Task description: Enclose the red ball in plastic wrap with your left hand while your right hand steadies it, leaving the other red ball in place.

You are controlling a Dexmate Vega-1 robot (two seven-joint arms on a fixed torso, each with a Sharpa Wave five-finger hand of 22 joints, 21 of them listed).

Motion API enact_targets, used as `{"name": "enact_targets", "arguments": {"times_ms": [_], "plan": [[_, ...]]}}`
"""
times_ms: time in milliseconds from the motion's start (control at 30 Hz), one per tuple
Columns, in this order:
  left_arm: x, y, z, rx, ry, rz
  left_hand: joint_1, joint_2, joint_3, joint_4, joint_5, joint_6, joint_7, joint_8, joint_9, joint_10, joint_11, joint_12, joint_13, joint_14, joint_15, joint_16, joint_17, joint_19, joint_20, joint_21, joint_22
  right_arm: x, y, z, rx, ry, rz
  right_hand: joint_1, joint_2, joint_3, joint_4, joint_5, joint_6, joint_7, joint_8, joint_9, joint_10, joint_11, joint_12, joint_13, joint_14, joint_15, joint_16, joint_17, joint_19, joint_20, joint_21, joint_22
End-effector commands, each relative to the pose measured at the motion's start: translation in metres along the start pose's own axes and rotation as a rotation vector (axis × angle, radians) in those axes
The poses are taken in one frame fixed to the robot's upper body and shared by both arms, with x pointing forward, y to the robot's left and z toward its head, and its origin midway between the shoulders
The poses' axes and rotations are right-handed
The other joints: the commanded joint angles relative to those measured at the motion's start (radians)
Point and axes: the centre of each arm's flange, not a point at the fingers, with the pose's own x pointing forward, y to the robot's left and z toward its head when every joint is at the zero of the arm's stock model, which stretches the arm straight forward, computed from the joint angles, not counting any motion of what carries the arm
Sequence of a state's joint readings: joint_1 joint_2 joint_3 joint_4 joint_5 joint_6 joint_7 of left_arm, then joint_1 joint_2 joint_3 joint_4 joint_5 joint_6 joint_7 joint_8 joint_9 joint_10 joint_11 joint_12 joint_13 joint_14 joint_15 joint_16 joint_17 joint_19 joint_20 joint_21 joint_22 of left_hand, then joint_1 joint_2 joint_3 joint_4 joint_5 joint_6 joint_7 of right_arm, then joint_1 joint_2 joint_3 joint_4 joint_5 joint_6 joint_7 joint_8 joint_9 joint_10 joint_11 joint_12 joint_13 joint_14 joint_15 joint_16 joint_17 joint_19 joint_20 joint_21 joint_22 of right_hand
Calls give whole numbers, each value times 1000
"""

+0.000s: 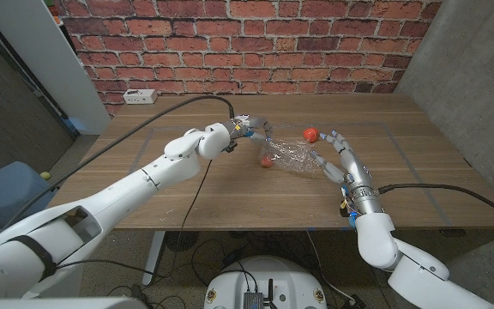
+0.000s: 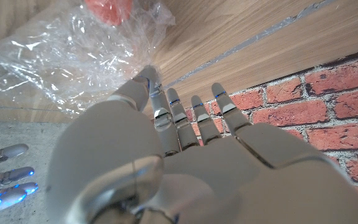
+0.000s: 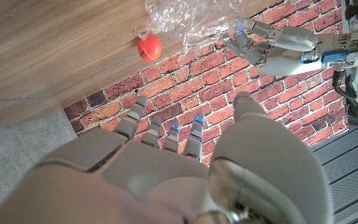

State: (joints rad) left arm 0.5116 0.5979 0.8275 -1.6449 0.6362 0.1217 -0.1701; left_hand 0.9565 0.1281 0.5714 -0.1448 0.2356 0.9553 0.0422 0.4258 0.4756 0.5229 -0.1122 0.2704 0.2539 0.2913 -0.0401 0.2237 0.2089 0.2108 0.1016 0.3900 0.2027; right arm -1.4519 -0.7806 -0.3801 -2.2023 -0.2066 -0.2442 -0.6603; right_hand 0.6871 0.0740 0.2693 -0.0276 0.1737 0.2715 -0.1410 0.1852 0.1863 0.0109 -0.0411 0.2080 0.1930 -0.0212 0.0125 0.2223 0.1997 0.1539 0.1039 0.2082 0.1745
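- Head view: the left arm reaches far across the surface (image 1: 170, 206), its left hand (image 1: 245, 130) at the far edge of the wrap (image 1: 294, 156), fingers pinching that edge and holding it up off the wood.
- The right arm comes in from the near right corner; the right hand (image 1: 334, 158) stands with fingers spread and reaching away from the robot, at the wrap's right end, touching or just beside it. It grips nothing that I can see.
- One ball (image 1: 266, 160) lies under the crumpled clear wrap, near the left hand, seen red through the film.
- A second ball (image 1: 310, 135) sits bare on the wood, just past the wrap's far right corner, close to the right fingertips.
- Left wrist view: fingers (image 2: 143, 87) touch the film's edge, wrap (image 2: 61, 62) bunched and shiny, ball (image 2: 107, 9) behind it.
- Right wrist view: the bare ball (image 3: 148, 46) beside the wrap (image 3: 194, 18), the left hand (image 3: 272, 50) gripping it.
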Motion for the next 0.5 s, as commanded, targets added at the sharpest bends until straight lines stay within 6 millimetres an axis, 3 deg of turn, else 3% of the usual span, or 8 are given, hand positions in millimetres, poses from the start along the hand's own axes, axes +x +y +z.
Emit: {"name": "enact_targets", "arguments": {"times_ms": [33, 367, 500], "plan": [[34, -13, 0, 71, -1, 32, -5, -3, 1, -3, -8, 35, 4, 156, 44, 15, 0, 8, 4, 15, -47, 11, 0, 14, -2, 9, 1, 15, -6, -1, -12, 13, 14, -3, 0, 2, -5, 6, 3, 6, 4, 0, 7, 2, 7, 3, 1, 0, 4, 0, 7, 0, 7, 5], [57, -28, 5, 158, -12, 44, -1, -14, -20, -17, -23, 42, -21, 143, 15, 44, -6, 16, 6, 34, -65, 17, -5, 30, -7, 16, -1, 24, -10, -2, -19, 17, 35, -1, 1, 2, -10, 7, 3, 6, 4, 0, 8, 2, 6, 3, 3, 1, 3, -1, 7, 0, 6, 5], [62, -33, 7, 203, -9, 57, 0, -14, -27, -18, -27, 42, -18, 136, 5, 48, -10, 17, 7, 37, -73, 18, -6, 30, -7, 16, -1, 26, -11, -3, -17, 24, 38, -1, 2, 2, -12, 7, 2, 5, 4, 0, 9, 2, 6, 3, 4, 1, 3, -1, 8, 2, 6, 5]]}}
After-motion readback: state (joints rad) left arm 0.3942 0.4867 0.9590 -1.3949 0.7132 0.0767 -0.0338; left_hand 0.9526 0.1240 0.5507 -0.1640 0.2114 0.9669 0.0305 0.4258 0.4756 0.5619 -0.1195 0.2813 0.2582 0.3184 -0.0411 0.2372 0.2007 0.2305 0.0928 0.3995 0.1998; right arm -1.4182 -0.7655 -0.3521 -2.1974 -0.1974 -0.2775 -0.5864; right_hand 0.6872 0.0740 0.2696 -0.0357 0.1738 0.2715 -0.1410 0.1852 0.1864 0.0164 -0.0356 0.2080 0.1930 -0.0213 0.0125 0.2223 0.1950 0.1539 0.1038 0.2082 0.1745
